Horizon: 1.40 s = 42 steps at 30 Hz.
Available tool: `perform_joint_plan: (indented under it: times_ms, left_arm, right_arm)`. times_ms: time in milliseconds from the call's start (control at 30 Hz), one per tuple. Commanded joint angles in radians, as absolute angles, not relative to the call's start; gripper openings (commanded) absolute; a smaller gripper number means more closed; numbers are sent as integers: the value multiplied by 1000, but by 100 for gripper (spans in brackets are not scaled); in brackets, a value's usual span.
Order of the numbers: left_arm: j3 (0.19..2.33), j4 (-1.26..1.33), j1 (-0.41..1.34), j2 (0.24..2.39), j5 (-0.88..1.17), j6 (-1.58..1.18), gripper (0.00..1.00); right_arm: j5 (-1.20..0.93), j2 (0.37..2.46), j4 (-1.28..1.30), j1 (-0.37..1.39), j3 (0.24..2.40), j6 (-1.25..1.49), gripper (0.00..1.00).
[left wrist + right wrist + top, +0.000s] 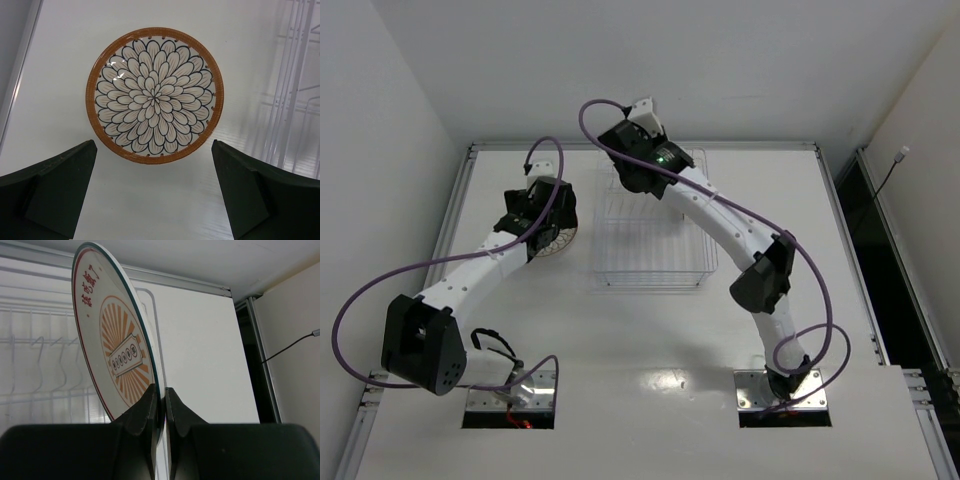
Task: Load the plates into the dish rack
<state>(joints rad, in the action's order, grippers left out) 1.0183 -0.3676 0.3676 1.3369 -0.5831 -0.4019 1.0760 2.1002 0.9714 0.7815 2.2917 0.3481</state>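
A round plate (155, 95) with a dark-outlined petal pattern and an orange-brown rim lies flat on the white table, left of the dish rack (295, 100). It also shows in the top view (563, 243). My left gripper (154, 146) is open and empty, hovering over the plate's near edge with a finger on each side. My right gripper (163, 390) is shut on the rim of a white plate (117, 350) with an orange sunburst centre. It holds that plate upright on edge over the wire dish rack (650, 283), near its far side. No third plate shows.
The rack's upright tines (40, 370) stand left of the held plate. A raised metal rail (640, 146) borders the table's far edge and sides. A dark gap (255, 355) with a black cable runs past the right edge.
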Motion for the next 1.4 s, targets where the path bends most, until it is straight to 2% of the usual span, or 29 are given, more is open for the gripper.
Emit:
perform_joint_plan:
  times_ms: [0,533,800,1067,1367]
  left_arm:
    - [1055,-357,376,1304,-574,-413,100]
    - [1055,-367,376,1285,-555,-422,100]
    - [1055,-367,376,1276,-555,-422,100]
    - [1055,-367,376,1276,-555,-422,100]
    - [1055,-367,376,1276,-565,-422,100]
  right_arm:
    - [1204,2141,936,792,2341,377,0]
    - [1348,2233,950,792,2332,391,0]
    - [1419,2246,830,792,2319,276,0]
    - [1355,2305,856,782,2319,316,0]
    - [1186,2347,971,773,2310,449,0]
